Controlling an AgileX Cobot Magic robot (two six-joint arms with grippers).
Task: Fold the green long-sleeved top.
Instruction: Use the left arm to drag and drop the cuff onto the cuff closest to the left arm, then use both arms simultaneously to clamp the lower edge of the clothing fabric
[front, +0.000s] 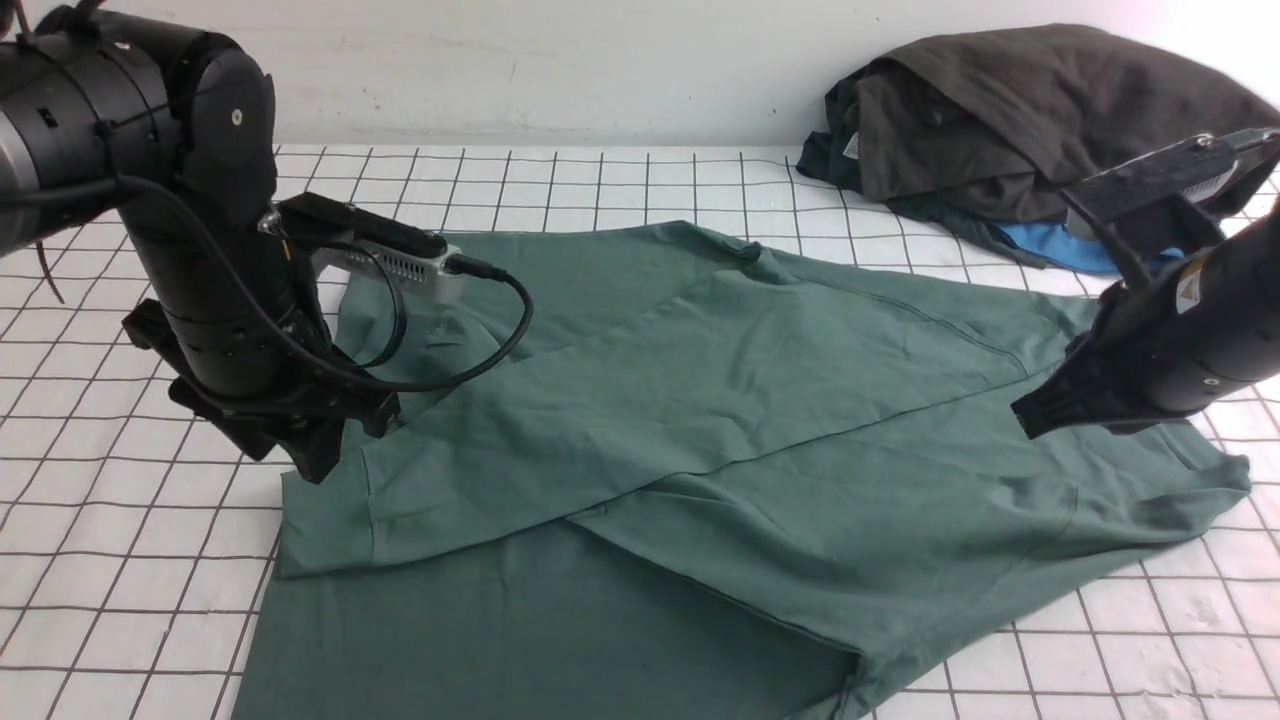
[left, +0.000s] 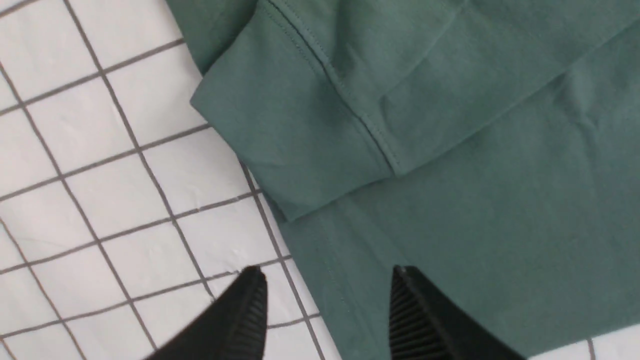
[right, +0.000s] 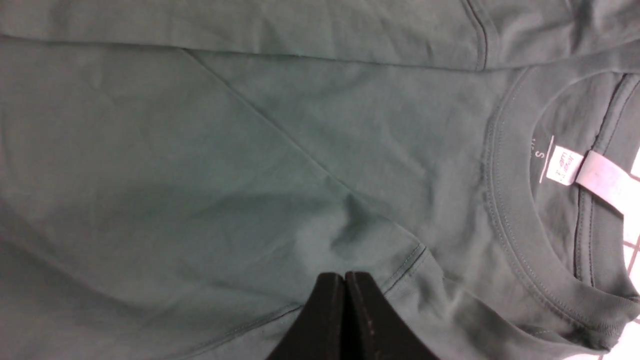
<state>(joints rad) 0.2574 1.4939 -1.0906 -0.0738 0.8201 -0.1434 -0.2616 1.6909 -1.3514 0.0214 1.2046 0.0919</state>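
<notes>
The green long-sleeved top (front: 700, 400) lies flat on the white, grid-lined table (front: 120, 560). It fills the middle and reaches from the near edge of the front view back past the centre. It is a dull forest green, smooth with only faint creases, and its stitched seams show as darker lines. There is one such top. Two folded-in layers of it cross over the body in long diagonal edges.

At its left edge one sleeve cuff (left: 280, 130) lies flat on the body, its corner reaching out over the white cloth. Just beside that cuff, the left fingers (left: 420, 320) stand wide apart with nothing between them, one over the table and one over the green fabric.

At the right, the right fingers (right: 330, 310) are pressed together, with no cloth seen in them. They hang over the top near its ribbed round neck (right: 510, 220), where two pale labels show.

At the far right sits one heap of dark grey-brown garments (front: 1000, 100); how many I cannot tell. One bright blue garment (front: 1050, 245) peeks from under it.
</notes>
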